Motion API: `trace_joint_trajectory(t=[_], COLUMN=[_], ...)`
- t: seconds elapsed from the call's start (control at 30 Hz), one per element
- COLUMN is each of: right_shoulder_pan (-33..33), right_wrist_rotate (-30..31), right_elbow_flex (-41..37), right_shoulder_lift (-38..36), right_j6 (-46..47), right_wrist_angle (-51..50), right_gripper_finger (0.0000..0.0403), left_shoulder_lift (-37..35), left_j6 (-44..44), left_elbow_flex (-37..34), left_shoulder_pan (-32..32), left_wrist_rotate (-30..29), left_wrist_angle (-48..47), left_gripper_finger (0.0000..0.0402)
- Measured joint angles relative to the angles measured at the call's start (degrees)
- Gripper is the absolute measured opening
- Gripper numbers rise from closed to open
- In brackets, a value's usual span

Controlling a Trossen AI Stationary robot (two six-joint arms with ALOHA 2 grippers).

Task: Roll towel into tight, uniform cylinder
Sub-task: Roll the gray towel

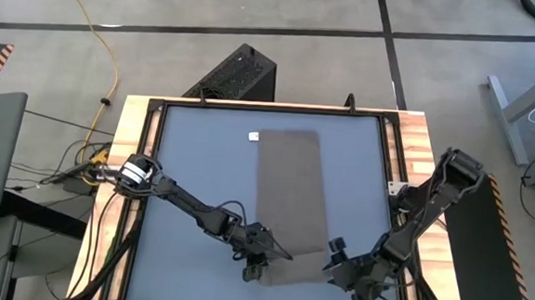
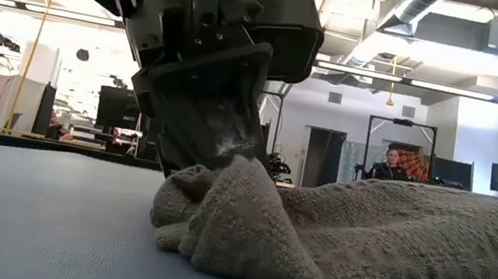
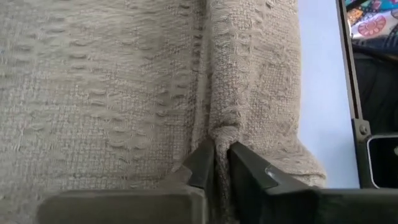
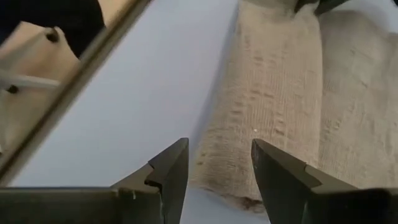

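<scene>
The taupe towel (image 1: 290,184) lies as a long strip down the middle of the blue-grey tabletop (image 1: 202,155), its white tag (image 1: 253,136) at the far left corner. Its near end is bunched into a low roll (image 1: 293,266) that rests on the table. My left gripper (image 1: 259,261) is at the roll's left end, shut on the cloth (image 3: 249,74). My right gripper (image 4: 219,168) stands open just off the roll's right end (image 4: 261,112), with nothing between its fingers; in the high view it (image 1: 338,261) is near the table's near right corner. My left gripper pinches a small raised fold of the towel (image 3: 225,134) between its two fingers, at the seam where the rolled part meets the flat cloth. The fingers (image 2: 204,137) slant down from the table's left side. The towel's bunched end (image 2: 216,215) stays on the table, slack.
A black frame (image 1: 417,141) borders the tabletop. A black box (image 1: 240,74) stands beyond the far edge and cables (image 1: 91,148) lie on the floor at the left. Bare tabletop lies on both sides of the strip. A person (image 2: 392,164) sits far back in the room.
</scene>
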Motion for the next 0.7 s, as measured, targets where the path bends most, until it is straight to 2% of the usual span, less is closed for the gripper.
trace_joint_trajectory(t=[0.17,0.3,0.53,0.7], right_shoulder_pan=[-1.1,-1.1,-1.1,-1.1], right_wrist_rotate=[0.1,0.1,0.1,0.0], right_elbow_flex=[0.0,0.0,0.2,0.1], right_shoulder_lift=[4.6,8.2,9.8,9.5], right_j6=[-0.1,0.4,7.7,11.0], right_wrist_angle=[1.0,3.3,3.2,3.0], right_gripper_finger=[0.0199,0.0199,0.0199,0.0198], left_shoulder_lift=[-0.4,-2.9,-8.2,-9.2], left_j6=[2.9,2.9,6.4,9.9], left_elbow_flex=[0.0,0.0,0.0,0.0], left_shoulder_pan=[0.3,1.3,1.5,-1.1], left_wrist_rotate=[4.4,6.3,2.2,-1.1], left_wrist_angle=[-0.7,-6.5,-16.5,-14.7], left_gripper_finger=[0.0078,0.0102,0.0109,0.0110])
